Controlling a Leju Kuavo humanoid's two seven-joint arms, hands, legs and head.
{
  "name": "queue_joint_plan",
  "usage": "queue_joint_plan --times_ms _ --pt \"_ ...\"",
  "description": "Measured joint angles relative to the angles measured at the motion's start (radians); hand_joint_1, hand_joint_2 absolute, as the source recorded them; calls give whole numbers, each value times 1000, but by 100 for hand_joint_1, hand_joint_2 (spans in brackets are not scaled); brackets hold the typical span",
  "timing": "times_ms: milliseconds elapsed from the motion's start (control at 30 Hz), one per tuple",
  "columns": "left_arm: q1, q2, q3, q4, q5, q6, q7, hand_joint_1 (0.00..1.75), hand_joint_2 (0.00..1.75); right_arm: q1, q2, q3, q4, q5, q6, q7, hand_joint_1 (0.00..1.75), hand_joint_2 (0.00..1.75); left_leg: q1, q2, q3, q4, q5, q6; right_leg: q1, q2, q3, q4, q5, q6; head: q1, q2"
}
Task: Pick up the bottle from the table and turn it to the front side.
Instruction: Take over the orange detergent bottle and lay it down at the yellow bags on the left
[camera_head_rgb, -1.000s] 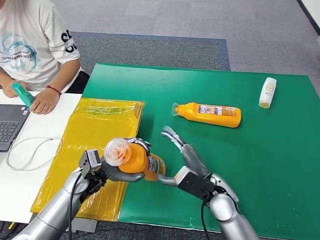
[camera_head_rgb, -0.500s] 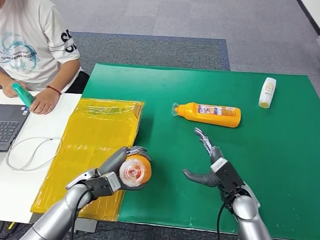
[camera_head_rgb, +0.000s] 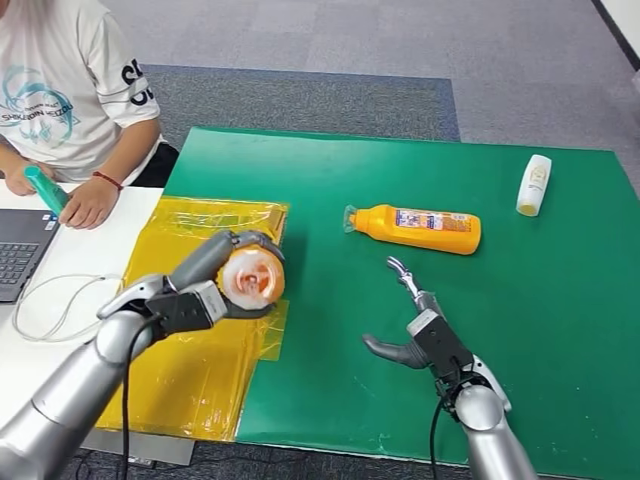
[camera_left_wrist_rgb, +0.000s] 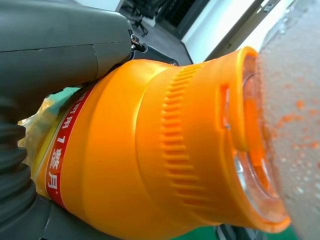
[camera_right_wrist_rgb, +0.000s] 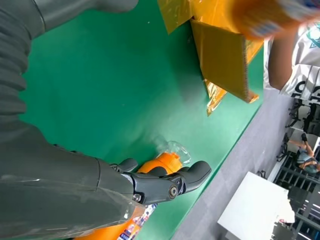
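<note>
My left hand (camera_head_rgb: 198, 285) grips an orange bottle (camera_head_rgb: 251, 278) with a clear cap, held above the yellow bag (camera_head_rgb: 189, 330); the cap end faces the head camera. In the left wrist view the orange bottle (camera_left_wrist_rgb: 151, 145) lies close against the grey thumb, red label strip showing. My right hand (camera_head_rgb: 411, 325) hovers open over the green mat (camera_head_rgb: 453, 350), fingers spread, holding nothing. A second orange bottle (camera_head_rgb: 417, 228) lies on its side on the mat beyond my right hand, its label facing up, and its neck (camera_right_wrist_rgb: 166, 161) shows past the fingers (camera_right_wrist_rgb: 170, 187) in the right wrist view.
A small white bottle (camera_head_rgb: 534, 184) lies near the mat's far right edge. At the left a person in a white shirt (camera_head_rgb: 68, 80) sits at a white table (camera_head_rgb: 45, 380) with a laptop (camera_head_rgb: 19, 250), holding a teal object (camera_head_rgb: 45, 188). A white cable (camera_head_rgb: 60, 305) lies there.
My left hand has carried the orange bottle up and to the left, from the mat's edge to above the yellow bag. My right hand let go of it earlier and has drawn back slightly.
</note>
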Motion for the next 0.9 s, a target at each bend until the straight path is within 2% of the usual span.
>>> queue_joint_plan --times_ms 133,233,333,433,533,667,800,900 --pt "-136 53 -5 31 154 -123 100 175 175 -24 13 1 38 1 1 -12 0 175 0 0 0 0 0 0 0 0 0 0 1 -1 0 0" --pt "-273 121 -51 116 326 -284 176 175 175 -61 22 9 87 2 4 -29 0 175 0 1 0 0 2 -1 1 1 -1 0 2 -2 0 0" --pt "-437 201 -152 227 513 -468 252 175 175 -113 32 33 151 -1 7 -47 0 175 1 3 0 0 3 -3 1 4 -4 1 4 -4 0 0" --pt "-594 257 -318 316 672 -608 351 175 175 -164 46 65 207 -10 10 -50 0 175 2 3 -1 0 3 -3 2 4 -4 1 4 -4 0 0" --pt "-704 293 -508 356 803 -653 428 175 175 -204 61 97 243 -16 14 -41 0 175 2 3 -1 0 3 -3 2 4 -4 1 4 -4 0 0" --pt "-803 317 -724 368 901 -680 500 175 175 -238 79 130 274 -17 16 -27 0 175 2 3 -3 0 4 -3 3 4 -4 1 4 -4 0 0" --pt "-853 323 -837 369 899 -709 558 175 175 -254 88 153 294 -16 12 -13 0 175 2 3 -4 0 4 -3 3 3 -5 1 5 -4 0 0" --pt "-865 321 -888 370 857 -692 552 175 175 -258 93 163 301 -14 2 -2 0 175 2 2 -4 0 4 -3 3 2 -5 1 5 -4 0 0"
